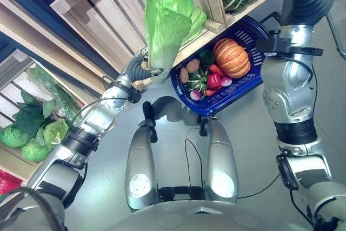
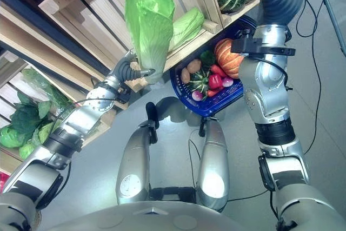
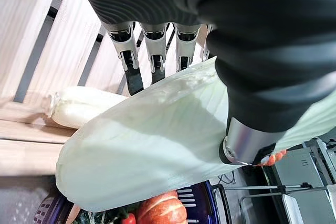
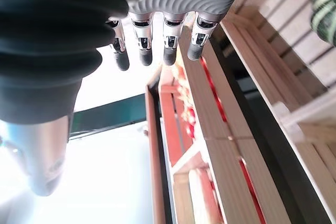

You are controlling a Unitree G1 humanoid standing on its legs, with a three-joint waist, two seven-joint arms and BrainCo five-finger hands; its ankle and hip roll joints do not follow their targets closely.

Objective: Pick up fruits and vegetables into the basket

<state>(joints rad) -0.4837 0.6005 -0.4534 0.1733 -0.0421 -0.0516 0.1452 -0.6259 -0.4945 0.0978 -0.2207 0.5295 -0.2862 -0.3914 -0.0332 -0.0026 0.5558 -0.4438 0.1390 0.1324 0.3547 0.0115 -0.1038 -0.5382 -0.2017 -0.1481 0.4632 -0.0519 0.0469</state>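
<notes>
Carrying step: left hand [image 1: 136,71] curled round the base of a cabbage [image 1: 165,28], held upright beside the blue basket [image 1: 246,87]. Right hand [image 4: 152,45] empty but moving, fingers relaxed. Next: swing over the basket, then release.

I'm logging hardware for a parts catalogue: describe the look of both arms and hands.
Both arms are silver-grey metal segments with black bands at the joints. The left hand has silver fingers ending in dark tips, a silver thumb, and a dark ribbed cover over its back and wrist. The right hand looks the same: silver, dark-tipped fingers under a dark ribbed cover. A thin black cable runs along the left forearm.
</notes>
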